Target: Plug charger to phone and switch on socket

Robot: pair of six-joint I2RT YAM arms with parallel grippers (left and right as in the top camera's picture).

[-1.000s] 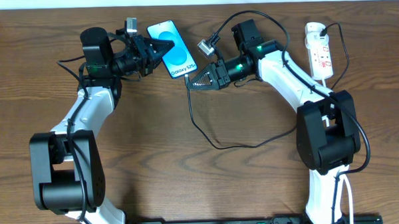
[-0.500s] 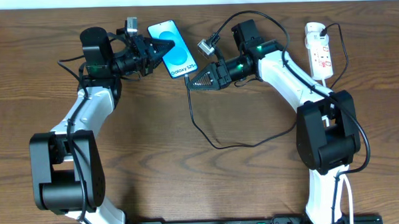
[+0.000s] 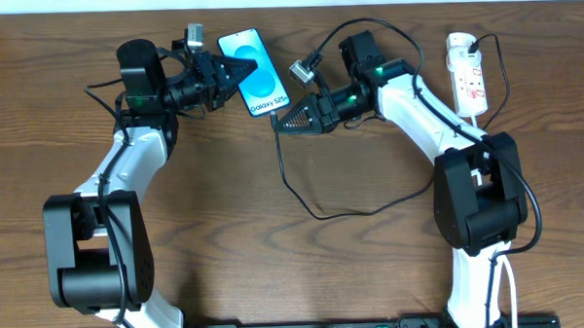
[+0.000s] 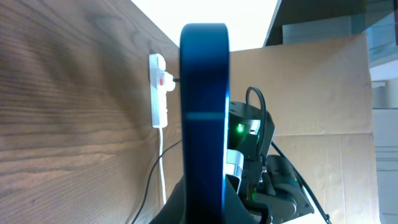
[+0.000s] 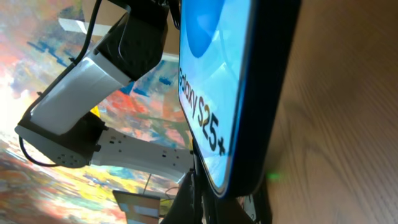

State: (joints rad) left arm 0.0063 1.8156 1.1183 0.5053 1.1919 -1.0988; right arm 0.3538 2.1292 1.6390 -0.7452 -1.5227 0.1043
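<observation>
Brown wood grain all over the table (image 3: 227,246), wide and open in the near half, between and in front of both arms.

Far left: left pincer (image 3: 232,73) closed tight on the phone (image 3: 257,78), fingers clamped over its left long edge. Phone close to the table's far edge, screen up, skewed, lower short end pointing toward the right pincer. Raised off the wood.

Centre: right pincer (image 3: 279,123) just beside the phone's lower corner, pinched shut on the tip end of the charger (image 3: 278,155). Connector itself showing at the fingertips. From there, thin black cable down across open wood, then looping right toward the right arm's elbow.

Far right: the socket (image 3: 467,75) lying lengthways near the far edge, well apart from the phone, with the charger's white plug seated at its far end.

Seen from the left wrist alone: phone (image 4: 204,112) edge-on, a dark blue slab filling the middle, socket (image 4: 158,90) small on the wood behind it, green light of the right arm past the phone's edge.

Seen from the right wrist alone: phone (image 5: 217,81) very close, "Galaxy S25+" legible, black rim against wood grain. Port on the lower end not made out.
</observation>
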